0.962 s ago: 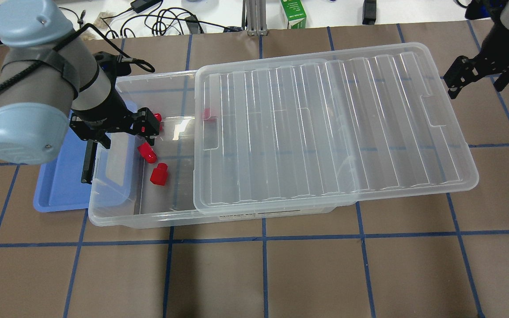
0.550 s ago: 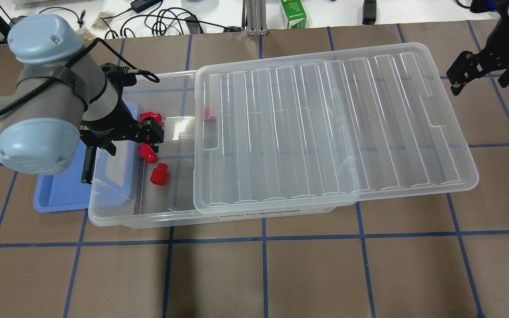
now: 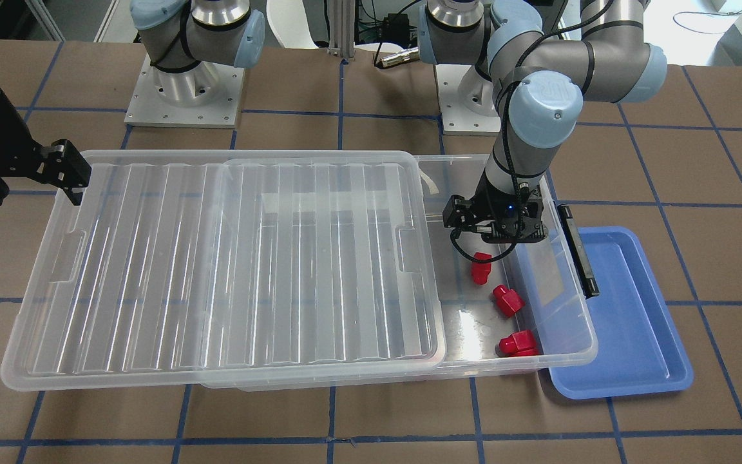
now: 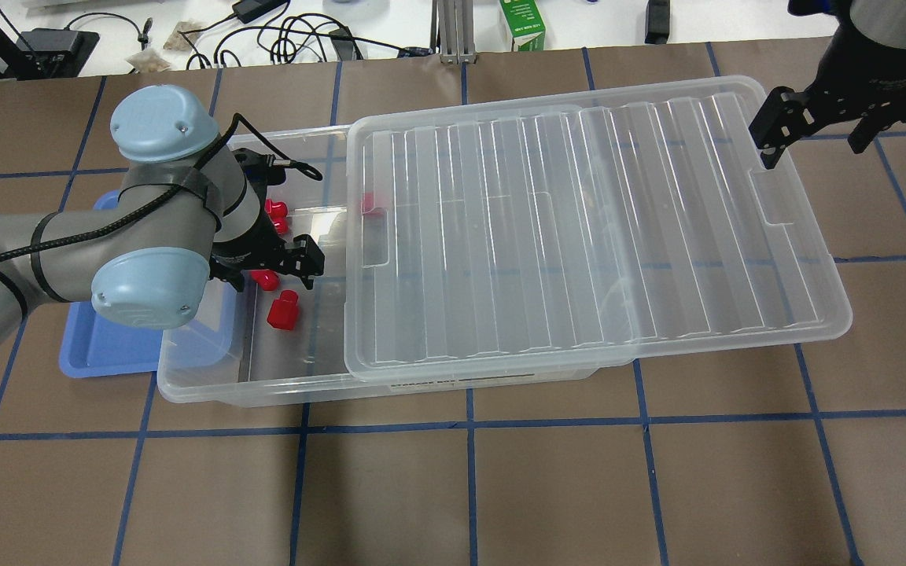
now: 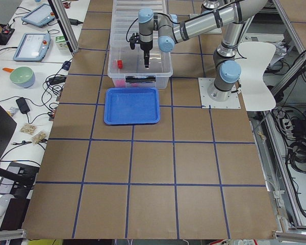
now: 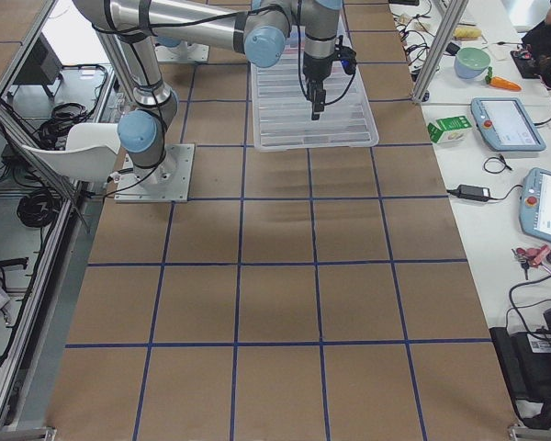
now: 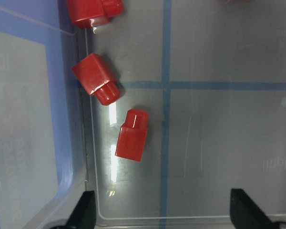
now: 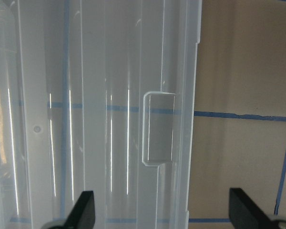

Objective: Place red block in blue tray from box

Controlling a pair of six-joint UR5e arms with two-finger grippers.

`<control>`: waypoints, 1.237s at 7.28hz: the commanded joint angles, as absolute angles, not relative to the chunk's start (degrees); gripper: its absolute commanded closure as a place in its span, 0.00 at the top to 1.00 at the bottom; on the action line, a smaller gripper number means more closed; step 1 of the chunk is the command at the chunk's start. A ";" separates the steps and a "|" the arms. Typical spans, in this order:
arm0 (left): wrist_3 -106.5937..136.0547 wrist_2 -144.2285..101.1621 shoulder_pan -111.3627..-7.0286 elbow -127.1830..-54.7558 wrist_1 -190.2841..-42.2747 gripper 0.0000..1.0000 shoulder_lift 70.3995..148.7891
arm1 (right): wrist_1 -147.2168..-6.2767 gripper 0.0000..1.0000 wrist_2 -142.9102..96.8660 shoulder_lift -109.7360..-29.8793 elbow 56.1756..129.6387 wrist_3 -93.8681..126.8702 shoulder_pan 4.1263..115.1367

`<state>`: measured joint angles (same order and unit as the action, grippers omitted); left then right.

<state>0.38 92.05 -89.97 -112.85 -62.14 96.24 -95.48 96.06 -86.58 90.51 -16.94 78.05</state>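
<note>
Three red blocks lie in the uncovered end of the clear box (image 3: 564,351): one (image 3: 480,267), one (image 3: 507,299) and one (image 3: 518,343). In the left wrist view they lie at the top left (image 7: 132,136), (image 7: 96,78), (image 7: 93,10). My left gripper (image 3: 496,235) (image 7: 164,214) hangs open and empty above the box, well above the blocks, touching none. The blue tray (image 3: 628,309) (image 4: 107,346) lies against the box's end, partly under it, and is empty. My right gripper (image 4: 815,141) (image 8: 164,214) is open over the lid's far end.
The ribbed clear lid (image 4: 579,220) is slid aside, covers most of the box and overhangs its end. A black clip handle (image 3: 577,248) sits on the box's end wall between the blocks and the tray. Cables and a green carton (image 4: 522,23) lie beyond the table's far edge.
My left arm has come down, lowering the open gripper towards the blocks. My right gripper has moved left, over the lid's corner.
</note>
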 commanded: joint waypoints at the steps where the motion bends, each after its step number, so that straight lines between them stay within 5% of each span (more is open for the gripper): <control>1: 0.08 91.67 -89.47 -114.51 -58.30 1.00 98.08 | -95.28 1.00 95.63 -86.31 90.88 -16.96 75.95; 9: -3.16 91.76 -88.33 -119.27 -51.15 1.00 100.90 | -94.48 1.00 95.98 -86.22 90.97 -17.84 74.27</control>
<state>-2.67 91.83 -88.61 -119.15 -51.44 100.60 -94.50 96.06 -86.21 90.91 -17.87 74.27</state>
